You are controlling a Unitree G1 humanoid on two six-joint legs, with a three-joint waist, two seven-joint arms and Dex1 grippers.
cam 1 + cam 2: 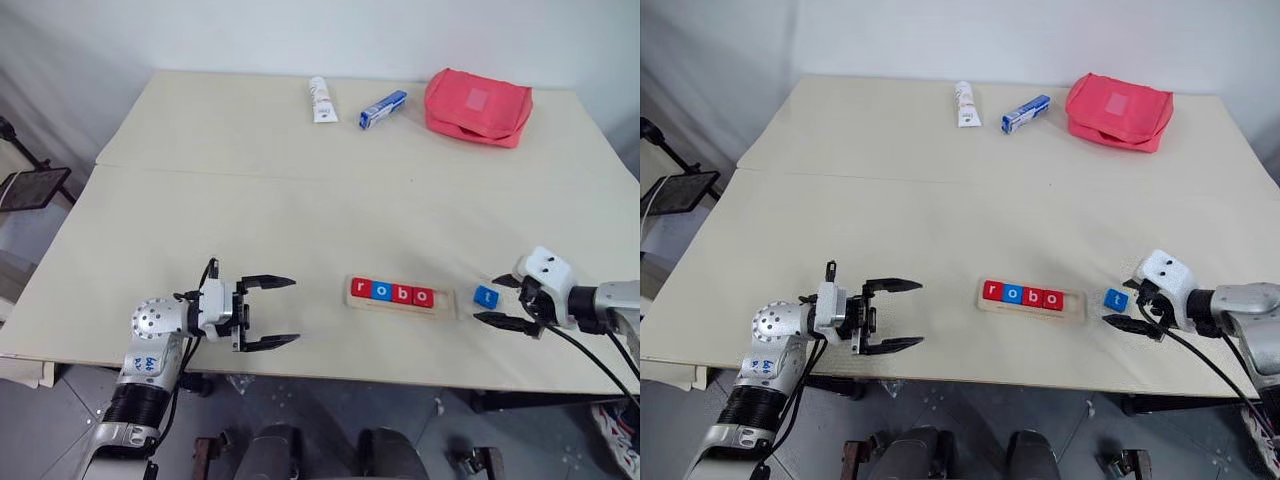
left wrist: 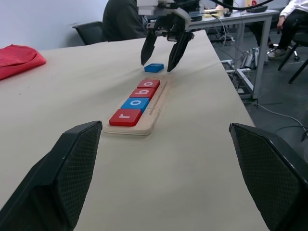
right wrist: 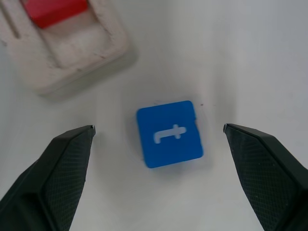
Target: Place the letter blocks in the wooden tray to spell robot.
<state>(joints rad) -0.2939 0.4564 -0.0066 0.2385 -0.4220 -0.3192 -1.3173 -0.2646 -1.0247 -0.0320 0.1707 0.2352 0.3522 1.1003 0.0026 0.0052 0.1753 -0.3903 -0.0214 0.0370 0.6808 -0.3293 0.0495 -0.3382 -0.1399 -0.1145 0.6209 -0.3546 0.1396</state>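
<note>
We see the tray (image 1: 398,300) holding r, o, b, o; our right claw (image 1: 497,300) is spread around the t block (image 1: 486,296), and our left claw (image 1: 272,312) is spread too.

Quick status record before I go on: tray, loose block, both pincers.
wooden tray: four blocks seated, reading r, o, b, o; the end slot nearest the right pincer is bare
t block: blue, flat on the table just past that end of the tray
right pincer: open, straddling the t block, not gripping
left pincer: open, holding nothing
</note>
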